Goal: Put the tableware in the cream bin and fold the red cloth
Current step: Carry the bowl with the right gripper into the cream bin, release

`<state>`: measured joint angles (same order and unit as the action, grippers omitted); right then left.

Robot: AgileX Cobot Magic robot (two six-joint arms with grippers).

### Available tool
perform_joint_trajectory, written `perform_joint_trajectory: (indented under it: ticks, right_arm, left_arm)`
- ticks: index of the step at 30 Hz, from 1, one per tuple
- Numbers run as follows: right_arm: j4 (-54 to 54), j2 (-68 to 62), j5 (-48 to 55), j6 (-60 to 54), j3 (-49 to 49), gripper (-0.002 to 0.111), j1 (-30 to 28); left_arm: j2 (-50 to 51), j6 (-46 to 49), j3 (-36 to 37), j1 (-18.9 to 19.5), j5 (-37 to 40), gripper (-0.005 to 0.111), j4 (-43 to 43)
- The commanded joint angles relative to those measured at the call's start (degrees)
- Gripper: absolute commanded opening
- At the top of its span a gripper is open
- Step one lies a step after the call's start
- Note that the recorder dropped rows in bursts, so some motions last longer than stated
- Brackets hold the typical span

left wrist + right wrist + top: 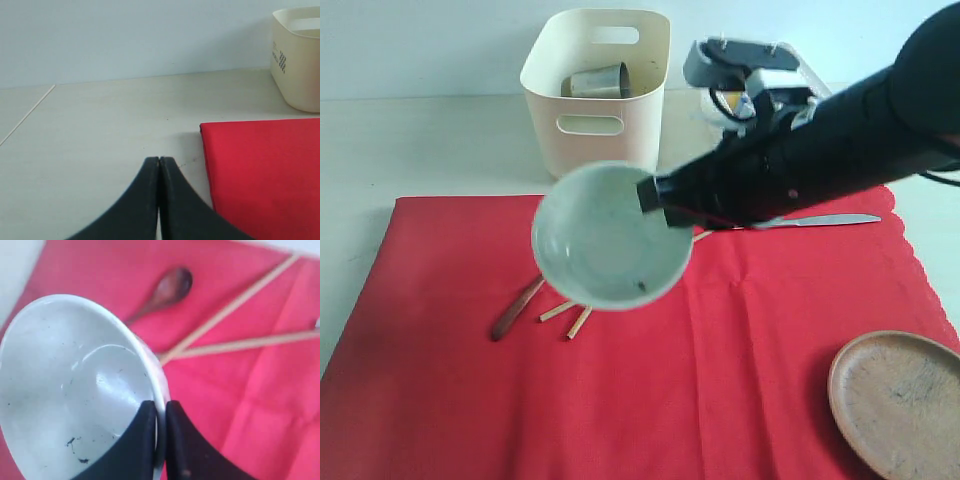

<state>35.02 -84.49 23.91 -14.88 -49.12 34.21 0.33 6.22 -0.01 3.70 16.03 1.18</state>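
My right gripper [655,200] [160,407] is shut on the rim of the pale green-white bowl [605,240] [70,385], which hangs tilted above the red cloth [650,380] [260,405] [265,175]. Under the bowl lie the dark wooden spoon [515,310] [167,287] and the chopsticks [570,318] [235,320]. The silver knife [825,220] rests on the cloth behind the arm. A brown plate [900,400] sits at the cloth's near right corner. The steel cup [600,82] lies inside the cream bin [595,120] [300,65]. My left gripper [159,161] is shut and empty, over bare table beside the cloth.
A white basket [745,65] stands behind the right arm, right of the bin. The pale table [430,150] [100,125] runs bare to the left of the cloth.
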Motion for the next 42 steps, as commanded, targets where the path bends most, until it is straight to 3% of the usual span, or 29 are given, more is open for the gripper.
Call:
perform_joint_trajectory:
  ticks: [1, 12, 24, 42]
  right_arm:
    - [0.6, -1.03, -11.2, -0.34, -4.56, 0.0, -0.25]
    - [0.6, -15.21, -19.6, -0.45, -21.59, 0.0, -0.25]
    - [0.6, -29.57, -19.98, -0.45, -37.84, 0.0, -0.36]
    - [4.04, -33.16, -21.7, -0.12, -39.93, 0.0, -6.0]
  left_arm:
    - [-0.33, -0.41, 0.01, -0.32, -0.35, 0.001, 0.2]
    - [-0.33, -0.41, 0.01, -0.32, -0.35, 0.001, 0.2]
    - [-0.33, -0.41, 0.01, -0.32, -0.35, 0.001, 0.2]
    - [-0.33, -0.41, 0.01, -0.32, -0.35, 0.001, 0.2]
